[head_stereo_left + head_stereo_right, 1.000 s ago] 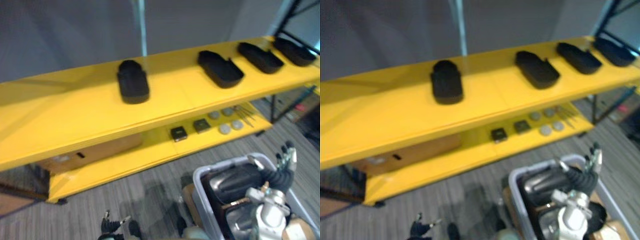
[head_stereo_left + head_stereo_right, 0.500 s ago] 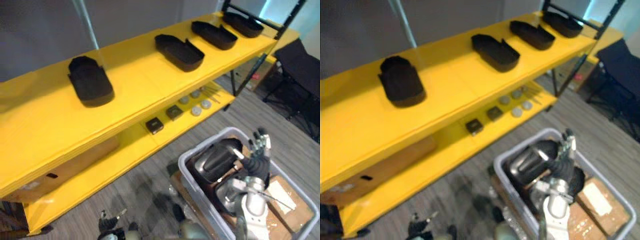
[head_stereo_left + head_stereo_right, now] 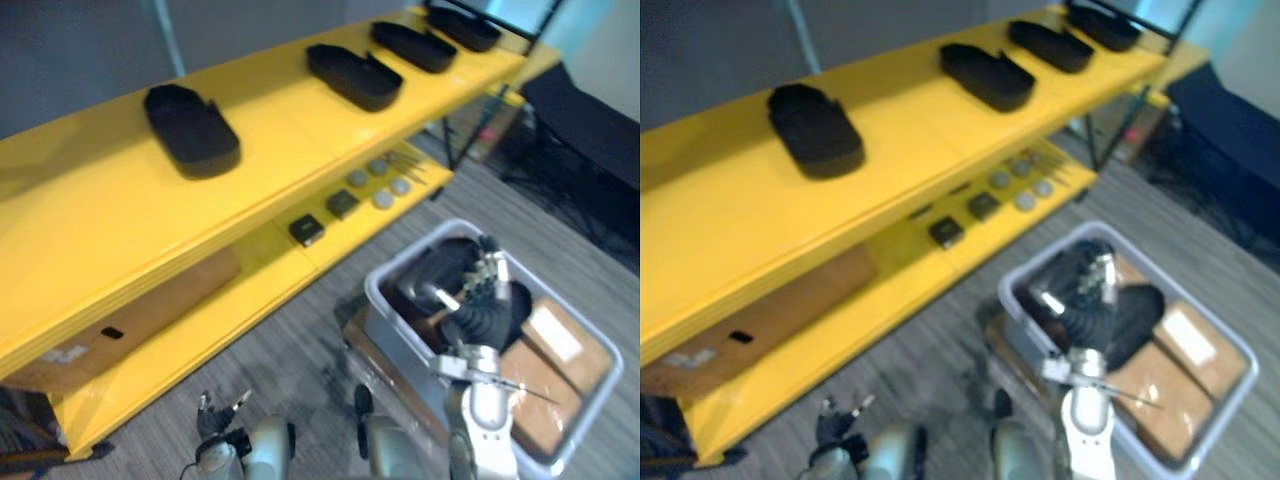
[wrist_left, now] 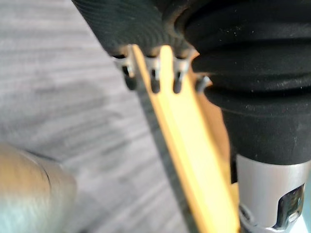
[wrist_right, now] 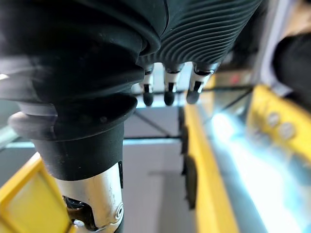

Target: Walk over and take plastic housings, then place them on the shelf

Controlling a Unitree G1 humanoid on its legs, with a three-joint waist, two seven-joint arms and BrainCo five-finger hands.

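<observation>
My right hand [image 3: 487, 288], fingers straight and empty, hangs directly over the black housings [image 3: 420, 275] in the grey bin [image 3: 380, 277].

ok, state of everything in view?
Right hand: open, empty, over bin.
Left hand: open, empty, hanging low.
Shelf housings: four, lying apart on top shelf.
Bin: holds housings and boxes.
</observation>
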